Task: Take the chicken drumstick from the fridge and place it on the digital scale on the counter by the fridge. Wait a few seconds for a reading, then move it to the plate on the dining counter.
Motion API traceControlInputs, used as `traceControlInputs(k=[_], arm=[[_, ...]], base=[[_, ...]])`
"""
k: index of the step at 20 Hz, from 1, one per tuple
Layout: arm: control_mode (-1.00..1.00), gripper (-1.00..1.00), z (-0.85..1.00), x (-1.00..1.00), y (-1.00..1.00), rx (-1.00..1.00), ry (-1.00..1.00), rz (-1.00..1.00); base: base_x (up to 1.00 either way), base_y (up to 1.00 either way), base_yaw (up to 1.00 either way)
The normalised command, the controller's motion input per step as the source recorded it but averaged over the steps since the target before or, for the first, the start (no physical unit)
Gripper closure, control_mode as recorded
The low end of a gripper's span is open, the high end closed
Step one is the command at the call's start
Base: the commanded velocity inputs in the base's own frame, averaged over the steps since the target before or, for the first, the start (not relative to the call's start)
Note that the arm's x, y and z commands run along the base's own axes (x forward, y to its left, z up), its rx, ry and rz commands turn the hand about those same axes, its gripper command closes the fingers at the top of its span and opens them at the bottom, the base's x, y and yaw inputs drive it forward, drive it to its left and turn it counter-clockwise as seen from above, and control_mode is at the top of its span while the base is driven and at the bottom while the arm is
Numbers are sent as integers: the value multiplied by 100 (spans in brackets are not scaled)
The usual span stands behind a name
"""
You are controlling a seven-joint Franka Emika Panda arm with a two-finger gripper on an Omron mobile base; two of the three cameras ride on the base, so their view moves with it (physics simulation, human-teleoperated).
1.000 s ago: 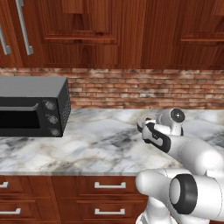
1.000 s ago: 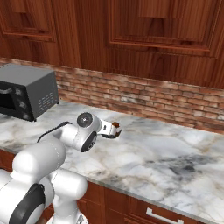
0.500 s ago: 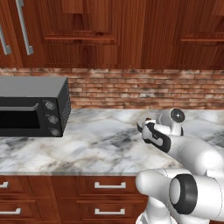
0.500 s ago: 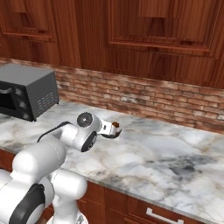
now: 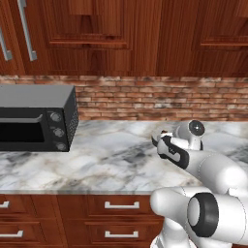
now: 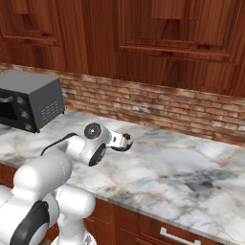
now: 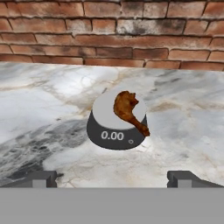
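drumstick [image 7: 129, 112] lies on the round scale [image 7: 116, 129] in the hand view, the display reading 0.00, on the marble counter [image 7: 43, 100] before a brick wall [image 7: 109, 33], with the gripper [image 7: 112, 178] spread wide, empty and apart from it. left base view has the gripper [image 5: 160, 141] over the counter [image 5: 106, 155], right of a black oven [image 5: 36, 118]. right base view shows the drumstick [image 6: 127, 136] just past the hand.

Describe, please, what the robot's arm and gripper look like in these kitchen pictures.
The arm is glossy white, built of rounded, tube-like segments. Its joints carry dark round caps, one with a pale ring and a small centre dot near the wrist. A black band wraps the hand by the gripper. A thin black cable loops along the forearm in the right base view. The fingertips are small, dark grey blocks.
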Motion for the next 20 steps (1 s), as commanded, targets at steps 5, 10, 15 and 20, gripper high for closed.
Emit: traceControlInputs(k=[5, 10, 15, 20], arm=[[-100, -100, 0, 0, 0, 0, 0, 0], [-100, -100, 0, 6, -8, 0, -1, 0], [-100, -100, 0, 45, -28, 0, -4, 0], [-100, -100, 0, 54, -14, 0, 0, 0]], base=[[0, 0, 0], [0, 0, 0], [0, 0, 0], [0, 0, 0]])
